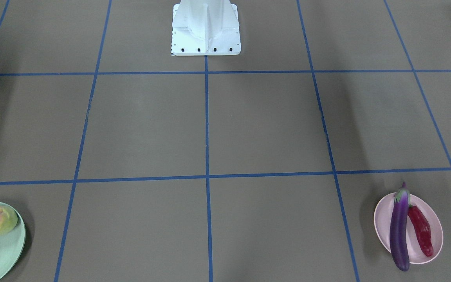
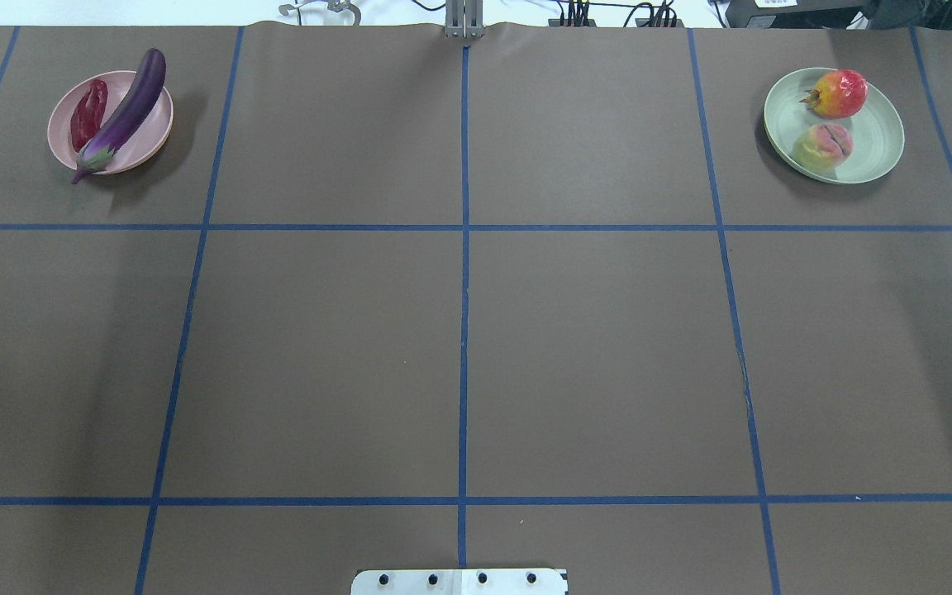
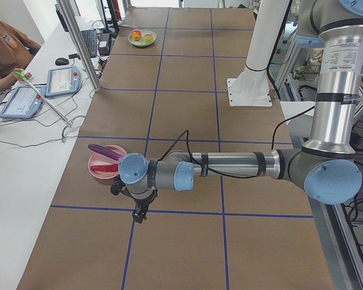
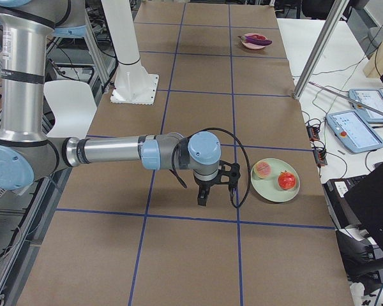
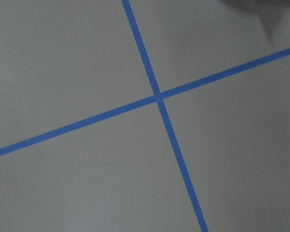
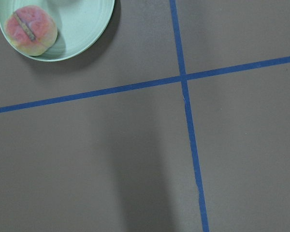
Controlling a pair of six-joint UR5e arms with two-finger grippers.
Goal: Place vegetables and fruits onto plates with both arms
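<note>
The purple eggplant [image 2: 125,111] and the red chili pepper [image 2: 88,116] lie side by side on the pink plate [image 2: 149,136] at the far left. On the mint green plate [image 2: 881,140] at the far right rest the peach [image 2: 823,147] and the red-orange fruit [image 2: 840,92]. My left gripper [image 3: 138,214] shows only in the exterior left view, pointing down near the pink plate [image 3: 103,172]. My right gripper [image 4: 203,197] shows only in the exterior right view, a short way from the mint plate [image 4: 274,188]. Both are open.
Blue tape lines [image 2: 464,273] split the brown table into squares. The white base block [image 1: 206,31] stands at the robot's edge. A person sits at a side bench with tablets [image 3: 62,80], and metal posts [image 3: 78,42] rise at the table's far edge.
</note>
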